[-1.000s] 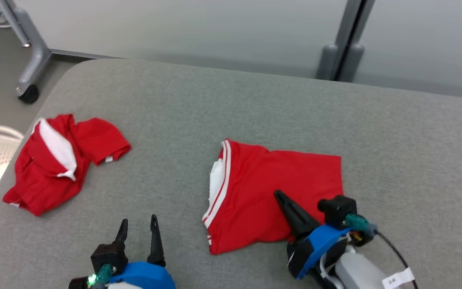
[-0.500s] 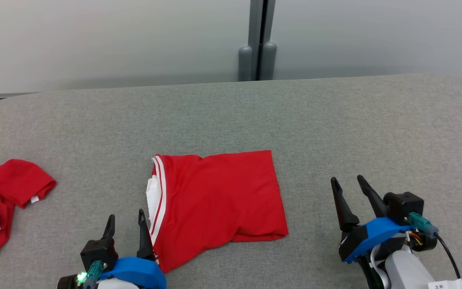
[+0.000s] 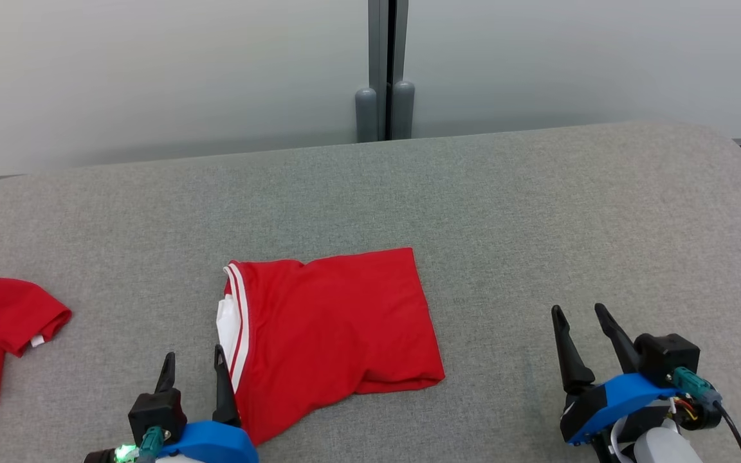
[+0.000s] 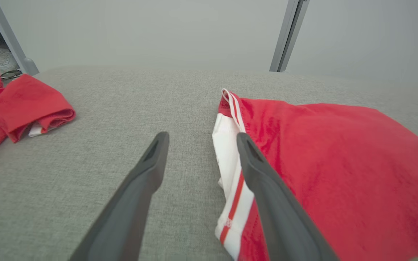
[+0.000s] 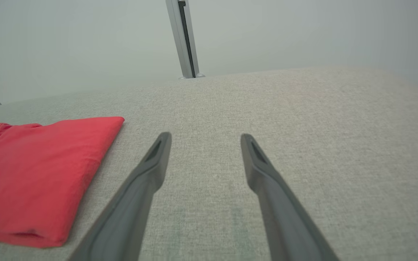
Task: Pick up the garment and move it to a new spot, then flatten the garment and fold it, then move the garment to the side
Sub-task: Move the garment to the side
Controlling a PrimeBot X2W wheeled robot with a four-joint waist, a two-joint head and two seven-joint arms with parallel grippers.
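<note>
Far left: a second red garment (image 3: 4,321) with white trim is seen crumpled at the edge of the grey bench (image 3: 538,212), well apart from the folded one.
Left claw (image 3: 194,352): its two dark fingers are held spread, with nothing between them. It is placed low over the bench, just beside the striped white hem; in the left wrist view one finger (image 4: 267,188) is seen across that hem, and contact cannot be told.
Centre: the folded red garment (image 3: 338,321) is laid flat on the bench as a rough rectangle, with its white, red-striped edge turned towards the left claw.
Right claw (image 3: 579,308): its fingers are likewise held apart and empty, over bare grey fabric, near the garment's right edge but clear of it.
Background: a grey post (image 3: 383,71) is seen between pale wall panels behind the bench.
</note>
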